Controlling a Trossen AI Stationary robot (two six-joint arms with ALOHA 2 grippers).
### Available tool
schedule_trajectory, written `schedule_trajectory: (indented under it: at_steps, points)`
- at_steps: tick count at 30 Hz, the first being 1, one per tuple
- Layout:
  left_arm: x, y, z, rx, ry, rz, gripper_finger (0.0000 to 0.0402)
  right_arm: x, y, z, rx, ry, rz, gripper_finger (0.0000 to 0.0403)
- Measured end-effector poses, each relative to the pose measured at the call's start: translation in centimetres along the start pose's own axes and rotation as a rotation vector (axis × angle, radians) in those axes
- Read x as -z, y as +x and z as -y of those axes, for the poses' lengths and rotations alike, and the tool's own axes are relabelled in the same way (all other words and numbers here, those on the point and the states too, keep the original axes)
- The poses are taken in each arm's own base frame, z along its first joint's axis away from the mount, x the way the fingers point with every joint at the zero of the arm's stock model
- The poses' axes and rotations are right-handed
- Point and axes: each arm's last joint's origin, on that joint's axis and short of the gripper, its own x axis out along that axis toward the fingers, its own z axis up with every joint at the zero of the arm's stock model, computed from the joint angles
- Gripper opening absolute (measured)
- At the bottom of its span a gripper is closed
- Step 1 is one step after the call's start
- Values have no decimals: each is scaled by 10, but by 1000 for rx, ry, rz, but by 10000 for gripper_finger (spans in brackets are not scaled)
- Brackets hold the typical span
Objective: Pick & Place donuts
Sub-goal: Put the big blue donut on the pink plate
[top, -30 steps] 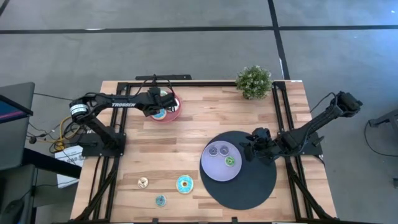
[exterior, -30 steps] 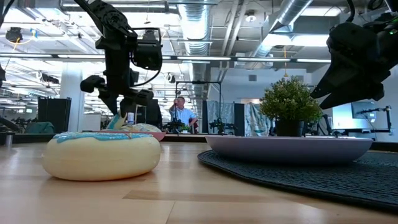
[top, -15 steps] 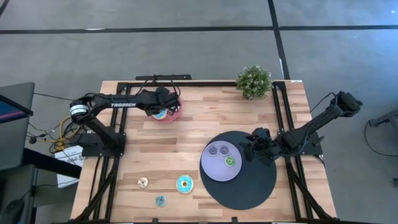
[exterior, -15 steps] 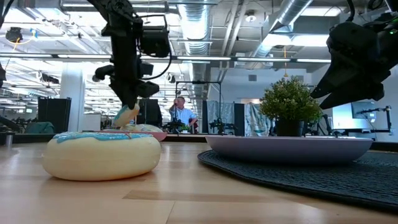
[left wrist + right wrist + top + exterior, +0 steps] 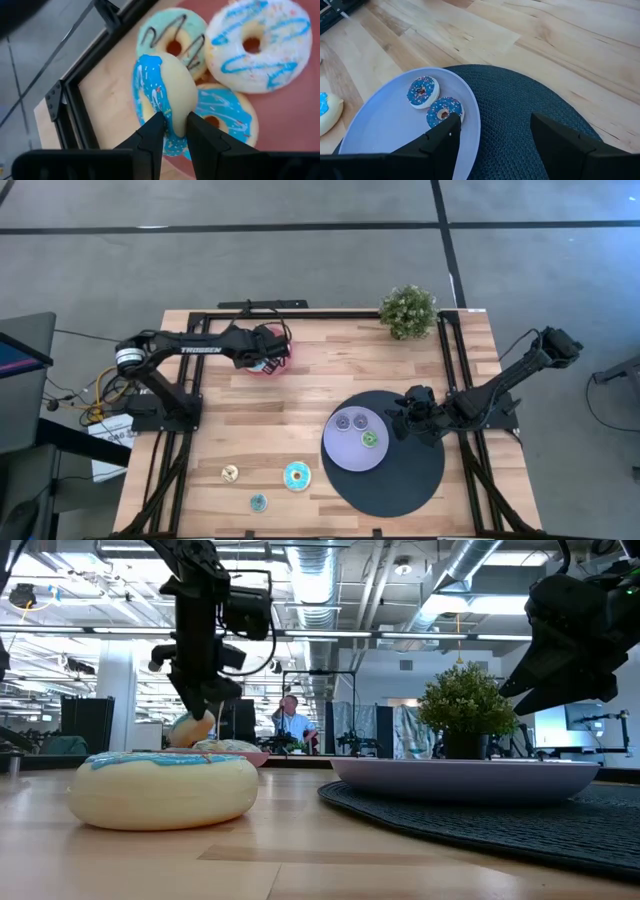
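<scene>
My left gripper [image 5: 268, 352] hangs over the pink plate [image 5: 281, 364] at the table's far left, shut on a cream donut with blue icing [image 5: 165, 85]. Three more donuts lie flat on that plate: a teal one with dark drizzle [image 5: 172, 37], a white one with blue drizzle [image 5: 257, 45] and a blue-iced one [image 5: 220, 112]. My right gripper [image 5: 400, 420] is open above the dark mat [image 5: 410, 480], right of the lavender plate [image 5: 340, 455]. That plate carries two blue-speckled donuts [image 5: 422, 91] and a green one [image 5: 369, 439]. Three donuts [image 5: 296, 476] lie near the table's near edge. My left gripper pinches the blue-iced donut by its rim [image 5: 175, 117] between the two fingers, one on the iced face and one on the cream underside. The fingers come from above, pointing down. The donut stands on edge below them [image 5: 190, 728], lifted clear of the pink plate.
A potted plant [image 5: 408, 310] stands at the far edge, right of centre. The big teal donut [image 5: 165, 788] fills the low view's foreground. Bare wood lies between the two plates. A black frame edges the table's left, far and right sides. A person shows in the room behind.
My left gripper has shifted slightly toward the table's right over the pink plate and come up with the blue-iced donut. The donut has left the plate and still stands on edge. The right arm has kept still.
</scene>
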Motion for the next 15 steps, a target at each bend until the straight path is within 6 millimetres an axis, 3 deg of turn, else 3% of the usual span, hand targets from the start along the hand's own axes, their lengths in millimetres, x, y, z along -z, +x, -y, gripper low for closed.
schedule_trajectory:
  at_steps: [9, 15]
  points:
    - [8, 35, 27, -85, 93, -110, 70, 0, 0, -1, -11, 9, 2, 230]
    - [13, 36, 33, -105, 103, -119, 74, 0, 0, -1, -12, -2, 1, 230]
